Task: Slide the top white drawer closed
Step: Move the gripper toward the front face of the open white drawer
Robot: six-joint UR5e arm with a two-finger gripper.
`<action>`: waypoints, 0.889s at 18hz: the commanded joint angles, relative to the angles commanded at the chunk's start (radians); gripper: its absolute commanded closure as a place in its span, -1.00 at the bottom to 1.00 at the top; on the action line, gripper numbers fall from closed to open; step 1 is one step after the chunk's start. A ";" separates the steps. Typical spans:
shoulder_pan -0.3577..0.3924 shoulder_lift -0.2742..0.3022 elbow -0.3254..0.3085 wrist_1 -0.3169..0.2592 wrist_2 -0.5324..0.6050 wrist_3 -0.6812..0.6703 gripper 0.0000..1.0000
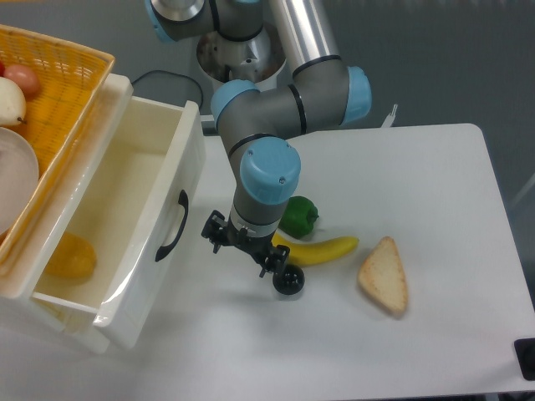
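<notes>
White and pulled well out, the top white drawer point(125, 225) awaits our gripper point(238, 246), near its front, needing a leftward push; finger spread is unclear.

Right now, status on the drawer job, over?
Hand low over the table, right of the black handle, no contact; open or shut unclear. Top white drawer wide open. Nothing between them.

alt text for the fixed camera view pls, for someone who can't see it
A blue-jointed robot arm's gripper hangs over a white table, just right of the top white drawer, which stands pulled open with a yellow-orange item inside. A green pepper, banana, bread slice and small black ball lie nearby; a yellow basket sits on the cabinet.
</notes>
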 joint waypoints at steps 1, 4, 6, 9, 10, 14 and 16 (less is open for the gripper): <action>-0.002 0.000 -0.002 0.000 0.000 0.000 -1.00; -0.014 0.000 -0.002 0.000 0.000 0.002 -1.00; -0.017 -0.002 -0.002 0.000 0.000 0.002 -1.00; -0.025 0.000 -0.002 -0.002 0.000 0.002 -1.00; -0.026 0.000 -0.002 -0.002 0.000 0.002 -1.00; -0.031 0.002 -0.002 -0.002 0.000 0.003 -1.00; -0.034 0.003 -0.002 -0.002 -0.002 0.003 -1.00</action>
